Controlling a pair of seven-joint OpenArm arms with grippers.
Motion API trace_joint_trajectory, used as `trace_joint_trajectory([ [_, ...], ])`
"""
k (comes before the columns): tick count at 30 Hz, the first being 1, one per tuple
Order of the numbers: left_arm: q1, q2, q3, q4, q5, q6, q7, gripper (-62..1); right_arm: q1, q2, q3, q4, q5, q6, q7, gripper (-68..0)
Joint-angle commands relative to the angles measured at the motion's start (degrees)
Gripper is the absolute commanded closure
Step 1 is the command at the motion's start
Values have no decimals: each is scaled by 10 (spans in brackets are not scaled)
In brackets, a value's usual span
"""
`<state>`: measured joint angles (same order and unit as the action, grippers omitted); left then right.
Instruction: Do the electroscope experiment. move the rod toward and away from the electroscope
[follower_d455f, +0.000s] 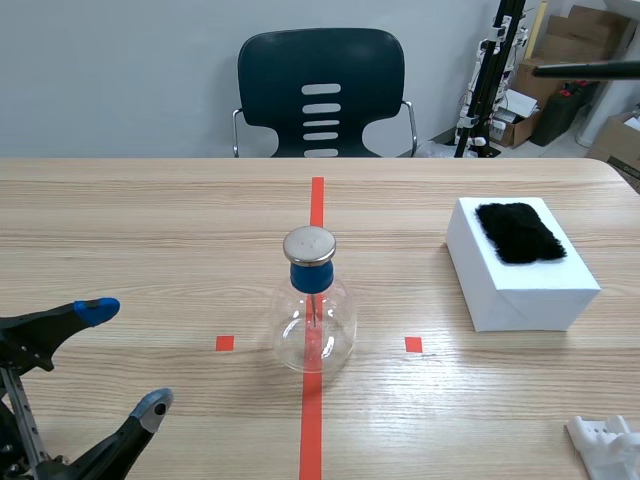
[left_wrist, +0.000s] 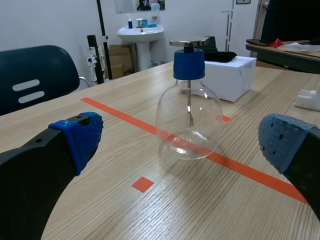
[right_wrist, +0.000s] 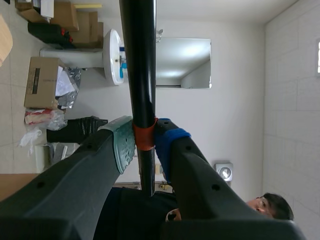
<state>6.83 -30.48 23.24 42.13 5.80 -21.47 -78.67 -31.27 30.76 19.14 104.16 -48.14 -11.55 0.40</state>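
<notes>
The electroscope (follower_d455f: 314, 310), a clear glass flask with a blue stopper and a round metal cap, stands on the orange tape line at the table's middle. In the left wrist view the electroscope (left_wrist: 189, 115) stands ahead of my left gripper (left_wrist: 180, 144), whose blue-padded fingers are wide apart with nothing between them. My left gripper (follower_d455f: 125, 358) rests low at the table's front left. A black rod (right_wrist: 139, 60) with an orange band is pinched in my right gripper (right_wrist: 145, 141), held up off the table. In the scene view only the rod (follower_d455f: 585, 69) shows, high at the right, far from the flask.
A white box (follower_d455f: 520, 280) with a black fur patch (follower_d455f: 518, 232) on top sits right of the flask. A white object (follower_d455f: 608, 445) lies at the front right corner. A dark chair (follower_d455f: 322, 95) stands behind the table. A person (right_wrist: 270, 207) shows in the right wrist view.
</notes>
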Motion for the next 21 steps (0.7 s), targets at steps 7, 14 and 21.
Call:
trace_joint_trajectory([
  [7, -2, 0, 0, 7, -4, -1, -9, -623, -50, -90, 76, 4, 9, -3, 82, -4],
  [14, -2, 0, 0, 7, -4, -1, -9, -623, -71, -129, 102, 3, 41, -3, 94, -4],
  [21, -2, 0, 0, 7, -4, -1, -9, -623, -78, -153, 102, 0, 87, 1, 91, -5],
])
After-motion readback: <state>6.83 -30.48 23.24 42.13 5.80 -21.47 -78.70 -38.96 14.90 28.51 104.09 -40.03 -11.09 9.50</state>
